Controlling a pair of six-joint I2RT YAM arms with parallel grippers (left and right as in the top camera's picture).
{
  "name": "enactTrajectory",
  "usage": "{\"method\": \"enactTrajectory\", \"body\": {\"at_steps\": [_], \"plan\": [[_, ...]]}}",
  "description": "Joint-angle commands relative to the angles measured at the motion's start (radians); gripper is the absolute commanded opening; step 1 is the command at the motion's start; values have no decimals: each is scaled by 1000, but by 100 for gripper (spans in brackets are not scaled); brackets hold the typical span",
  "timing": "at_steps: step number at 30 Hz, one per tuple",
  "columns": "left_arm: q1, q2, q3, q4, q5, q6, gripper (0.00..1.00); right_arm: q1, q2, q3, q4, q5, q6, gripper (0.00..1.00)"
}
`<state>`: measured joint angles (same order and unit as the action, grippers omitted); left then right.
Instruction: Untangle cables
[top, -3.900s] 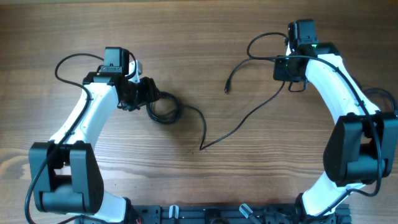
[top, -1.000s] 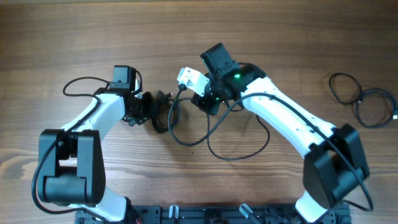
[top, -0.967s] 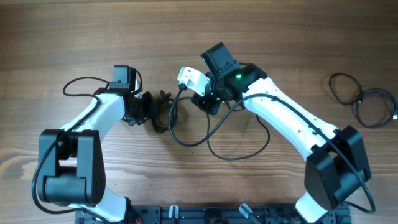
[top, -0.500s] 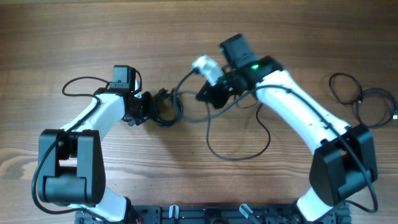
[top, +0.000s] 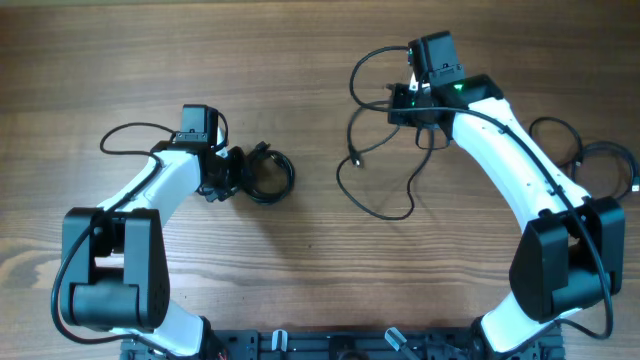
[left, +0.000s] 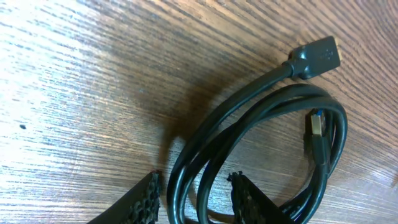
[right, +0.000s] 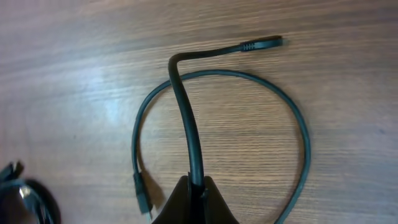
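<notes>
Right gripper (right: 193, 186), clamped on one cable (right: 186, 118), has pulled it free toward the far edge of the table (top: 250, 40), leaving the coil (left: 326, 134) inside the left gripper (left: 194, 196), its jaws part-open.

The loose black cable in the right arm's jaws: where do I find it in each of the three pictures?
Overhead: the loose cable lies in loops right of centre, just below the right jaws in the picture.
Left wrist: not in it; only the coiled cable shows.
Right wrist: mid-picture, a ring on the wood, one strand running up from the shut jaws.
Shared landmark: the wood-grain table, in all three.
</notes>
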<state>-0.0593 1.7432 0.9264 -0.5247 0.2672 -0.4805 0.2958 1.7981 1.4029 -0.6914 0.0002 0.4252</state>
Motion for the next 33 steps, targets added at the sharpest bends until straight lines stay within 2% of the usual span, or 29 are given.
{"method": "enactTrajectory", "body": {"at_steps": [1, 4, 7, 8, 10, 11, 13, 17, 19, 21, 25, 29, 31, 33], "plan": [[0, 7, -10, 10, -14, 1, 41, 27, 38, -5, -4, 83, 111, 4], [0, 8, -10, 9, -14, 1, 42, 53, 122, -5, 13, 169, 135, 6], [0, 7, -10, 9, -14, 1, 42, 53, 185, -5, 62, 133, 155, 8], [0, 7, -10, 9, -14, 1, 42, 53, 206, -5, 68, 130, 155, 20], [0, 8, -10, 10, -14, 1, 42, 53, 249, -5, 84, 109, 147, 50], [0, 7, -10, 10, -14, 1, 42, 53, 261, -5, 98, 73, 109, 57], [0, 8, -10, 9, -14, 1, 42, 53, 267, -1, 98, 40, 24, 61], [0, 8, -10, 9, -14, 1, 42, 70, 219, 144, -92, 10, 79, 79], [0, 8, -10, 9, -14, 1, 42, 98, 220, 157, -108, -10, 66, 80], [0, 7, -10, 9, -14, 1, 42, 150, 225, 137, -109, -9, -6, 80], [0, 8, -10, 5, -14, 1, 42, 198, 225, 68, -102, 2, 32, 80], [0, 7, -10, 2, -14, 1, 42, 213, 225, -9, 10, 47, 36, 79], [0, 7, -10, -6, -14, 1, 43, 213, 235, -16, 61, 55, -42, 64], [0, 8, -10, -6, -14, 1, 43, 214, 247, -18, 79, 55, -68, 57]]}}
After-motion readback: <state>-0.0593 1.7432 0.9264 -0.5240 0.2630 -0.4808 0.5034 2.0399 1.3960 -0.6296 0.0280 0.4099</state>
